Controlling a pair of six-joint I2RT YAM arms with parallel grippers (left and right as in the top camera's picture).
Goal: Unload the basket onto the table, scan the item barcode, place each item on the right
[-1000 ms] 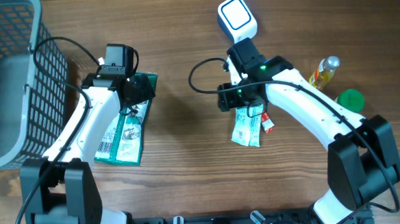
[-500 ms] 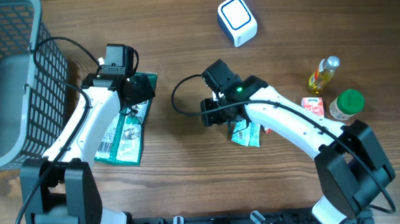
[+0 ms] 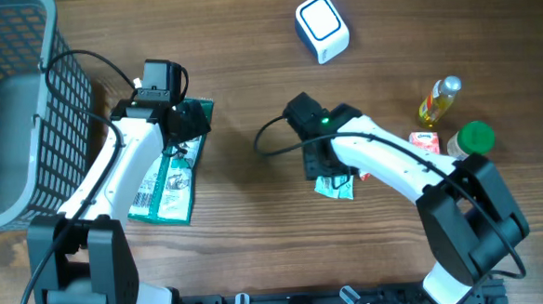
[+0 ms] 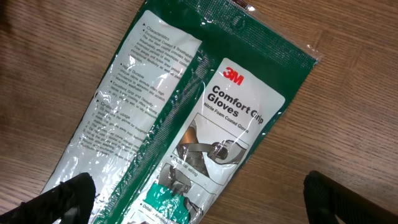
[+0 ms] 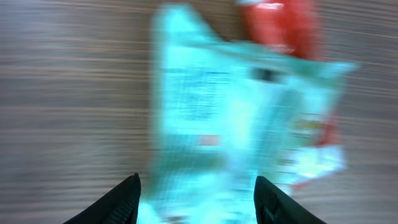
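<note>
Presently the teal pouch is seen flat on the table, under the right gripper, long axis twelve-to-six; its jaws are held parted, clamping nothing. The left gripper, spread wide, is farther off.

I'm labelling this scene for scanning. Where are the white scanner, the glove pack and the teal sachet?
white scanner (image 3: 322,26): overhead view, on its square top face.
glove pack (image 4: 249,118): left wrist view, on the white printed label.
teal sachet (image 5: 230,112): right wrist view, on its blurred middle.
</note>
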